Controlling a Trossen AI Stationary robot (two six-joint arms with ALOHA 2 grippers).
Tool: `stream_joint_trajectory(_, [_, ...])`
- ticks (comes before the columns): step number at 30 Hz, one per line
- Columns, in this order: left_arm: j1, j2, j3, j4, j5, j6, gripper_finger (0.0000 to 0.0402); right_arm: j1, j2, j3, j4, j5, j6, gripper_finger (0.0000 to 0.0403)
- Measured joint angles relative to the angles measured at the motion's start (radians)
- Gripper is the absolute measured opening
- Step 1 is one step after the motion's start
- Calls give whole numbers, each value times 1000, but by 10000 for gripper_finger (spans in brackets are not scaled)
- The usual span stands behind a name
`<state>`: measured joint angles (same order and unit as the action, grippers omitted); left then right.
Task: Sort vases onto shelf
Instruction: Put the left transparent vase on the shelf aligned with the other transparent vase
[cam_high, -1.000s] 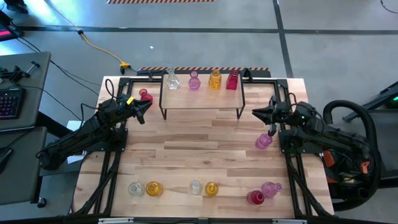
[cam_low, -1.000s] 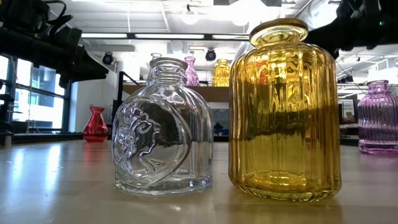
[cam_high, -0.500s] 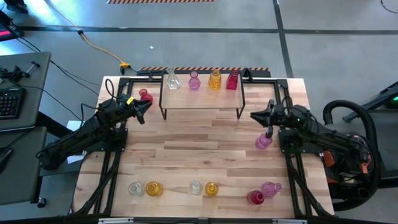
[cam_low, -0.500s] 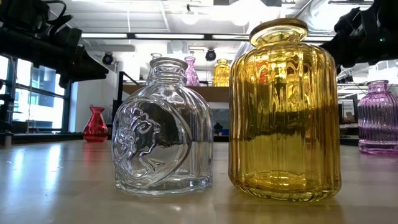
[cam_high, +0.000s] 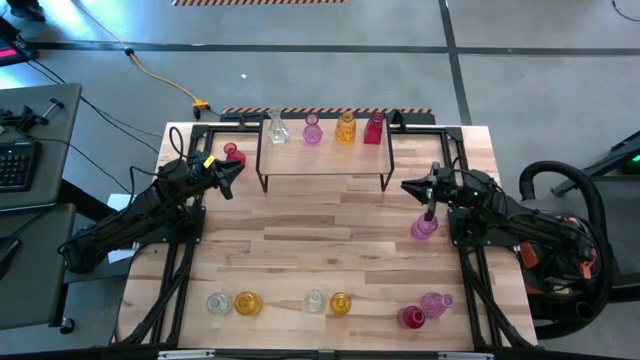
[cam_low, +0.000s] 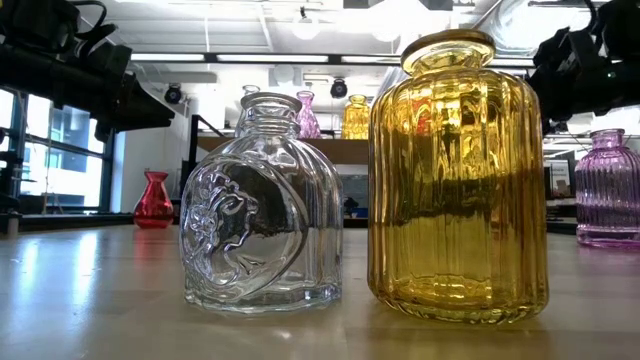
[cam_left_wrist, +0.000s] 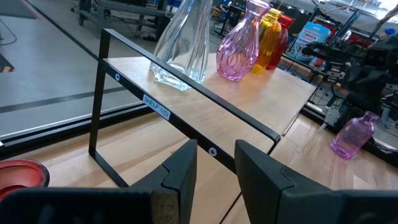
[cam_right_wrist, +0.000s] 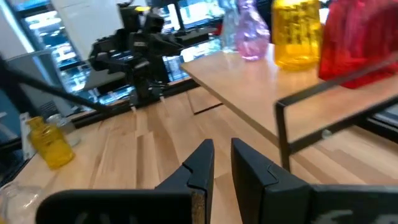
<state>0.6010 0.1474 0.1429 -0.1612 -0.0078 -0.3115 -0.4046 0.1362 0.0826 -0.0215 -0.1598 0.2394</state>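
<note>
a: starting at the far left, where are your left fingers (cam_high: 236, 170) relative to the shelf (cam_high: 325, 158)?

b: just off its left end, over the counter (cam_high: 320, 240), released with a modest gap and grasping nothing. a red vase (cam_high: 234, 153) stands close beside them, toward the counter's back edge.

a: what is on the shelf?

b: four vases in a row along its back edge: clear (cam_high: 277, 128), pink (cam_high: 312, 130), amber (cam_high: 345, 128), red (cam_high: 374, 129). the front strip of the board is bare.

a: and your right fingers (cam_high: 407, 184)?

b: just off the shelf's right front corner, nearly clenched, only a thin slit between them, and empty. they point toward the shelf.

a: which piece is next, in your judgement?

b: the pink vase (cam_high: 424, 226) standing upright on the counter, on the side of my right fingers away from the shelf and nearer the front edge. my right arm is by far the closer. since its neck points straight up, i would have to draw back from the shelf, open up, and close on the neck.

a: the rest?

b: six more stand in pairs along the front edge, well apart from the shelf.
</note>
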Motion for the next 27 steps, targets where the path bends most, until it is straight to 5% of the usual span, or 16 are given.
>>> stream_joint_trajectory(24, [0,0,0,0,0,158,101,0,0,0,-6,10,100,37])
stream_joint_trajectory(27, [0,0,0,4,-59,203,101,0,0,0,-6,10,101,37])
